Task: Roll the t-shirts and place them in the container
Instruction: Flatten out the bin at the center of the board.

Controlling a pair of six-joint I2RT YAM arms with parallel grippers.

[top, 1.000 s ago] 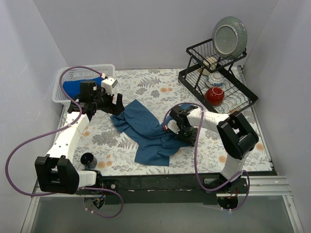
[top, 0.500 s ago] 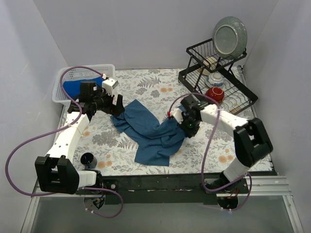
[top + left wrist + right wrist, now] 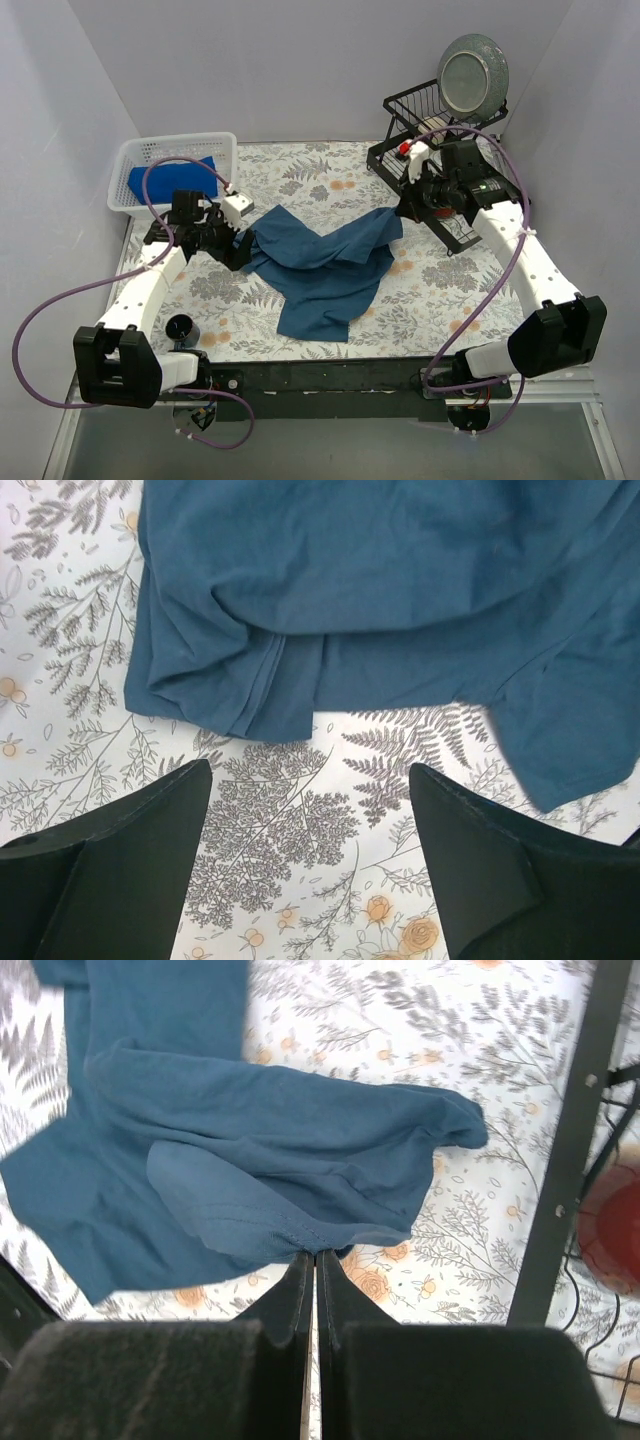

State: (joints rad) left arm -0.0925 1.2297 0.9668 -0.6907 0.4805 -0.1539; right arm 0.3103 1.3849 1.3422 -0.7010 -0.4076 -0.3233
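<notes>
Dark-blue tee [image 3: 320,265] lies crumpled mid-table, and its far-right corner is pinched tight in the right gripper [image 3: 312,1265], held up beside the dish rack [image 3: 410,97]. Left gripper [image 3: 310,780] hangs spread wide just beside the tee's left edge, not touching it. Royal-blue tee [image 3: 172,178] sits in the far-left basket [image 3: 175,140].

The left hand [image 3: 310,776] is held low with its fingers spread wide, the left arm stretched forward. The right arm is extended far forward, and the right hand [image 3: 316,1260] is closed tight on a fold of the tee [image 3: 300,1150].
</notes>
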